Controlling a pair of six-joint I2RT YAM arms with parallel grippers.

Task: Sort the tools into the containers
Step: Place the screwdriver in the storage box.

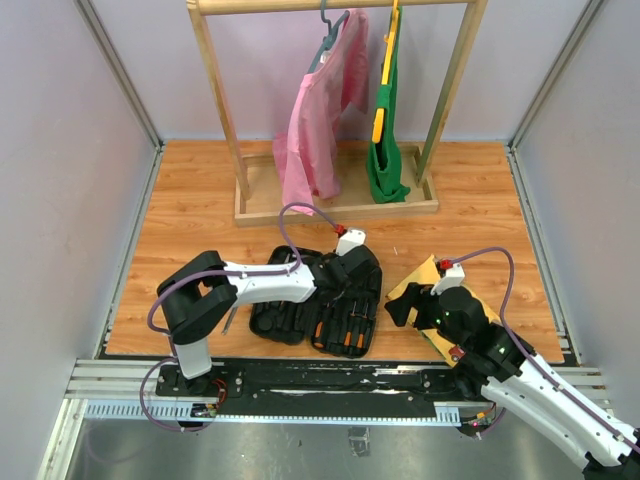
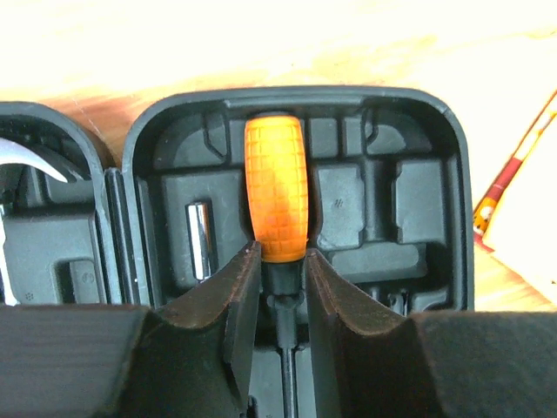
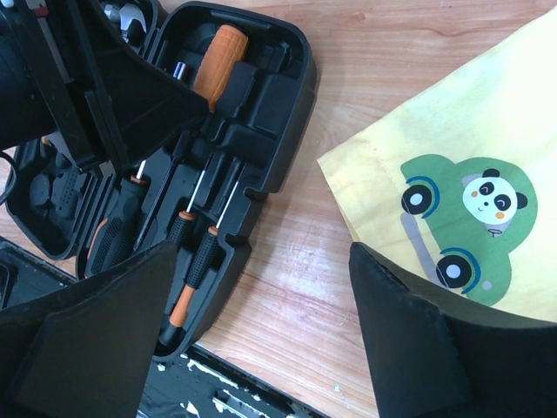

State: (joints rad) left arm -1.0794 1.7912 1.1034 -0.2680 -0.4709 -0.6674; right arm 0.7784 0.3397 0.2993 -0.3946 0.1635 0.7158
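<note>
Screwdriver (image 2: 276, 187) with an orange handle sits in the right half of the open black tool case (image 2: 454, 165), jaws of the left gripper (image 2: 281, 266) parting around its black neck. Right gripper (image 3: 265, 287) hangs over the counter (image 3: 348, 78) beside the yellow board (image 3: 435, 131), jaws released.

Yellow pic board (image 3: 487, 104) on table (image 1: 200, 220); clothes rack (image 1: 260, 214) behind.

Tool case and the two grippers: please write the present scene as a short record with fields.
tool case: open, both halves flat on the table
left gripper: opening around the orange-handled screwdriver at its black neck, over one half of the case
right gripper: open, empty, above the wood between case and yellow board
small screwdrivers: lying in moulded slots
yellow board: beside the case, shows a green car with a panda
</note>
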